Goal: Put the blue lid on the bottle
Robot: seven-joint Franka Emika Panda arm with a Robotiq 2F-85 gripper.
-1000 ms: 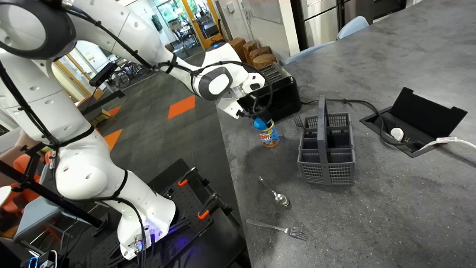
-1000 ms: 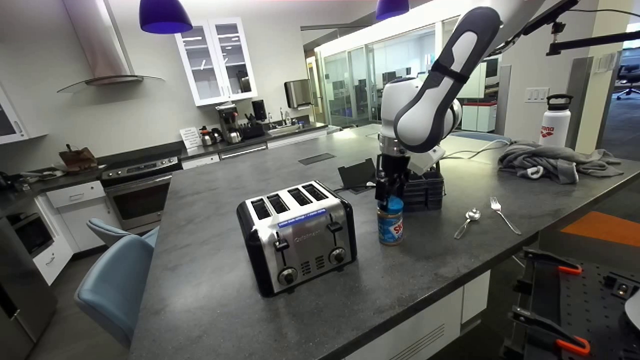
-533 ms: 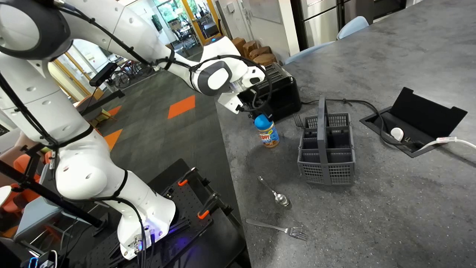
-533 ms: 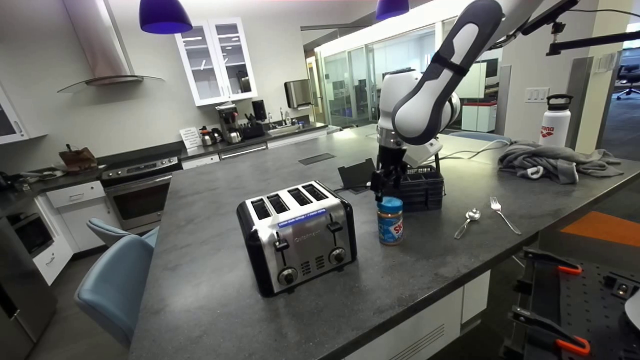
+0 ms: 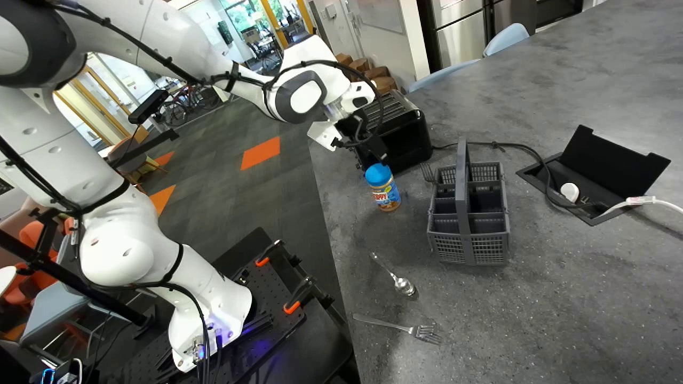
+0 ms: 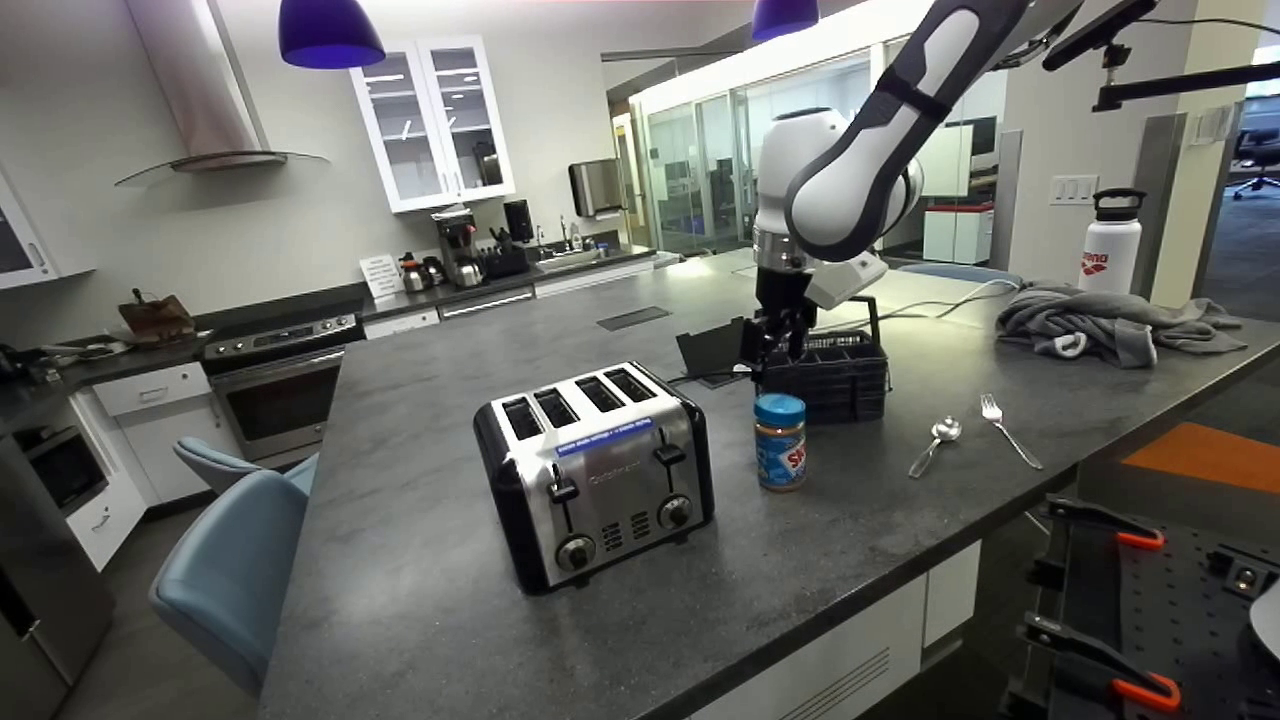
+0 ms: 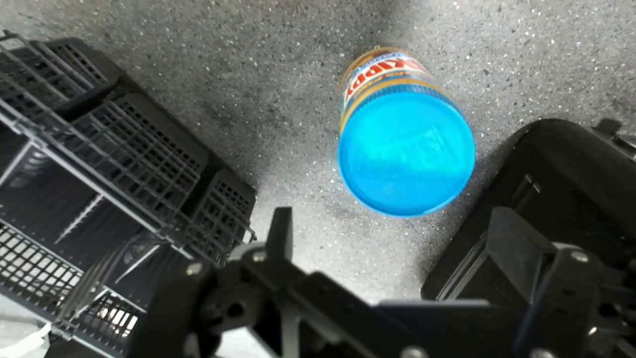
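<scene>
- One blue lid sat level on the bottle, upright on the desk near the toaster. Couldn't tell if it was screwed tight.
- My pincer was spread wide above, holding nothing.
- Risk: a dip or sideways drift could have clipped the lid and tipped the bottle; if the lid was only resting, it might have slid off.
- Bottle: brown contents visible low down.
- Cutlery basket: a fork poking out at one corner; too dark inside to read.

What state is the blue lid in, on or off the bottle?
On: the blue lid sits atop the bottle in all three views. Whether it's screwed tight, cannot tell.
</scene>
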